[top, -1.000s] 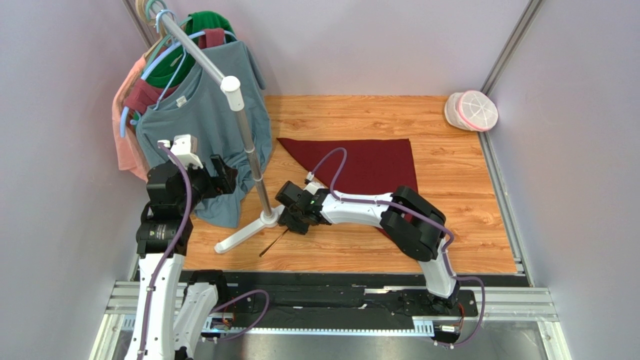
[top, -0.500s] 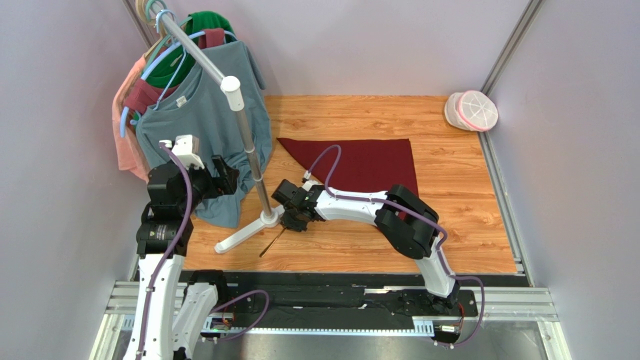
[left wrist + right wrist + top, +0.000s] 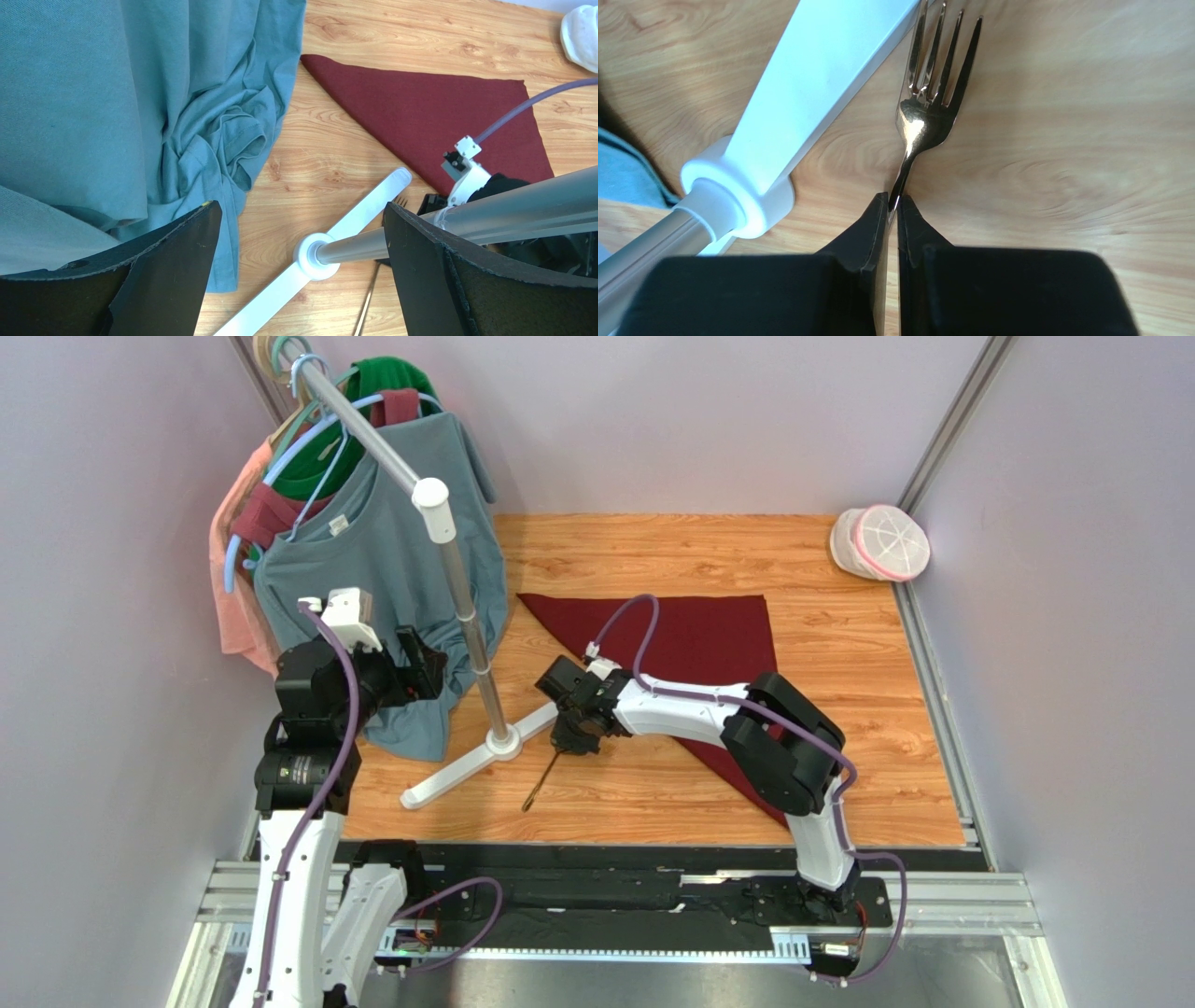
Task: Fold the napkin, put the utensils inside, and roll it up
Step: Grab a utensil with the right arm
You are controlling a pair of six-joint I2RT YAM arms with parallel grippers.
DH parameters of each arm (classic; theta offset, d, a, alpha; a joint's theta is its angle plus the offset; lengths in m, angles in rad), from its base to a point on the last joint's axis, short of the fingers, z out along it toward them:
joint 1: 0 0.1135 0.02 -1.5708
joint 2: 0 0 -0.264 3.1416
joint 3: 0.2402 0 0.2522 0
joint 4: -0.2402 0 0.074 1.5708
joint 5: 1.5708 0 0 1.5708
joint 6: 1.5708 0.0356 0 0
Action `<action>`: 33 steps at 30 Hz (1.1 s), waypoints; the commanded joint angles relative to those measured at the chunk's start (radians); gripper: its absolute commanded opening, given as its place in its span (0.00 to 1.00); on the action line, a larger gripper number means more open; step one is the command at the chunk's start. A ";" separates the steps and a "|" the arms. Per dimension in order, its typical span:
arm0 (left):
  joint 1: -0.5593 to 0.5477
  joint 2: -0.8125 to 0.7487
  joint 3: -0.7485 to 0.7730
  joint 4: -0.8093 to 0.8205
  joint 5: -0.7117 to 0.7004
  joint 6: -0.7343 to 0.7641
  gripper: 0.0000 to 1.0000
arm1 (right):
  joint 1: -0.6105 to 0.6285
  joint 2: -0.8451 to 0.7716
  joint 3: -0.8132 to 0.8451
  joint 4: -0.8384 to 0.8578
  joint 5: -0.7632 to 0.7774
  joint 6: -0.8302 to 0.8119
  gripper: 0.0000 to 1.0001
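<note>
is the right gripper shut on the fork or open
Shut: the right gripper pinches the fork at its neck, fingers nearly touching.

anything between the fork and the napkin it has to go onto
Nothing visible. The right end effector is shut on the fork at its neck, and only bare table lies between it and the napkin. The white rack base sits close against the tines, on the side away from the napkin.

fork (image 3: 542, 787) just right of rack base (image 3: 449, 777), napkin (image 3: 701, 651) on table (image 3: 870, 756) behind it, shirts (image 3: 379, 574) hanging left
</note>
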 commanded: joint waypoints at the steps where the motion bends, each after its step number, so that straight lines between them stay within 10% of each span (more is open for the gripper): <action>1: -0.004 -0.005 0.018 0.028 0.002 -0.008 0.95 | -0.042 0.029 -0.063 -0.166 0.097 -0.212 0.06; 13: -0.006 0.010 0.013 0.033 0.002 -0.009 0.95 | -0.058 -0.040 -0.086 -0.292 0.201 -0.523 0.09; 25: -0.004 0.027 0.012 0.033 0.000 -0.005 0.95 | -0.058 0.005 -0.040 -0.233 0.172 -0.572 0.22; 33: -0.006 0.031 0.012 0.033 -0.003 -0.003 0.95 | -0.061 0.004 -0.123 -0.132 0.108 -0.563 0.13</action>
